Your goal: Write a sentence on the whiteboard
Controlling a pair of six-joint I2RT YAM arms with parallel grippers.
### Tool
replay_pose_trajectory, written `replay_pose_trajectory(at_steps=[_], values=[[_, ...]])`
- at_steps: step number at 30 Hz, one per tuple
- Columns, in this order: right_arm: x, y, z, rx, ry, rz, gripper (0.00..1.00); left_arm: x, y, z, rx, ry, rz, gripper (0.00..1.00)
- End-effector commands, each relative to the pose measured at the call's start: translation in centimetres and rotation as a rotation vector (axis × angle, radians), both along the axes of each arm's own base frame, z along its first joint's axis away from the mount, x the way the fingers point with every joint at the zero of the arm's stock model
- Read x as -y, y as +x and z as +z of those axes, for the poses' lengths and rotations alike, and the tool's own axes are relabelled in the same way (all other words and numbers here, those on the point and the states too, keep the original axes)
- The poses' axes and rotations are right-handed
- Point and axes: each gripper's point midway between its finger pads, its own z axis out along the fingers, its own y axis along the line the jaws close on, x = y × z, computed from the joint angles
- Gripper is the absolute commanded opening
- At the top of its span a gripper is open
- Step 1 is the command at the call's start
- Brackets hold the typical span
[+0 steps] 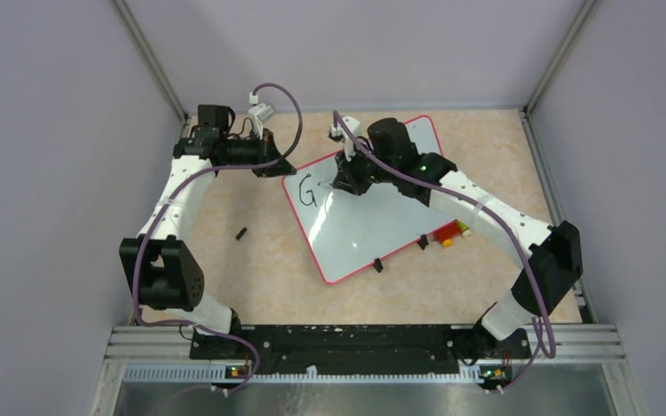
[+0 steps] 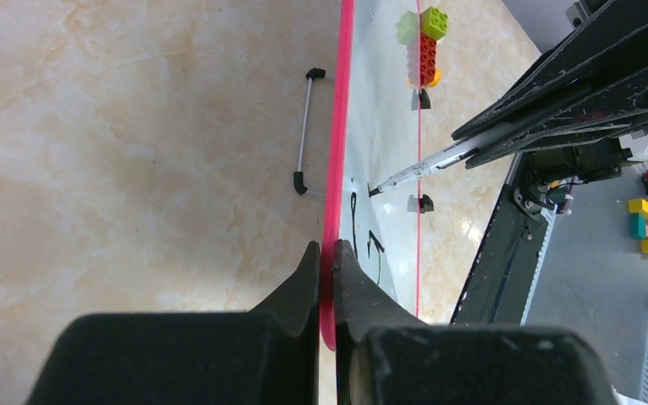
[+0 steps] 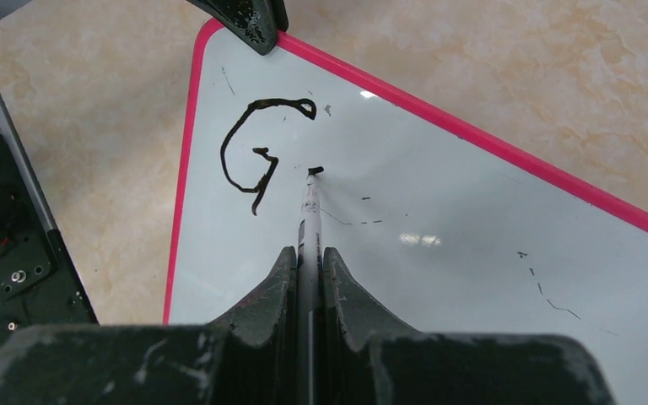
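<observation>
The whiteboard [image 1: 373, 225], white with a thin red frame, lies tilted on the table. Of the sentence, only a black "G" [image 1: 309, 192] shows, near the board's upper left corner. My left gripper [image 1: 279, 166] is shut on the red frame [image 2: 327, 249] at that corner. My right gripper [image 1: 347, 182] is shut on a white marker [image 3: 308, 211]. The marker tip touches the board just right of the "G" [image 3: 253, 152], at a short fresh stroke [image 3: 315, 170]. The marker [image 2: 426, 167] also shows in the left wrist view.
Stacked toy bricks [image 1: 449, 232] lie at the board's front edge, next to its two black feet [image 1: 378, 264]. A small black piece [image 1: 242, 233] lies on the table left of the board. A thin rod with black ends [image 2: 305, 131] lies beside the frame. Grey walls enclose the table.
</observation>
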Motion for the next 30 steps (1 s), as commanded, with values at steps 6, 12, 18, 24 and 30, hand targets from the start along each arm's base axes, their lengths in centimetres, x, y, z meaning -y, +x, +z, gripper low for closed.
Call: replay_pose_trajectory(at_steps=[6, 12, 18, 24, 30], values=[[-0.8, 0.3, 1.3, 0.038, 0.021, 0.011, 0.0, 1.1, -0.5, 1.0, 0.017, -0.014, -0.039, 0.0], [-0.8, -0.7, 0.1, 0.018, -0.013, 0.042, 0.0, 1.0, -0.5, 1.0, 0.021, -0.007, -0.035, 0.0], [0.2, -1.5, -1.3, -0.002, -0.044, 0.043, 0.0, 1.0, -0.5, 1.0, 0.018, -0.01, -0.036, 0.0], [1.4, -1.8, -1.4, 0.006, -0.066, 0.025, 0.0, 1.0, -0.5, 0.9, 0.019, -0.008, -0.036, 0.0], [2.8, -0.4, -0.5, 0.041, -0.077, -0.028, 0.0, 1.0, -0.5, 1.0, 0.021, -0.008, -0.036, 0.0]])
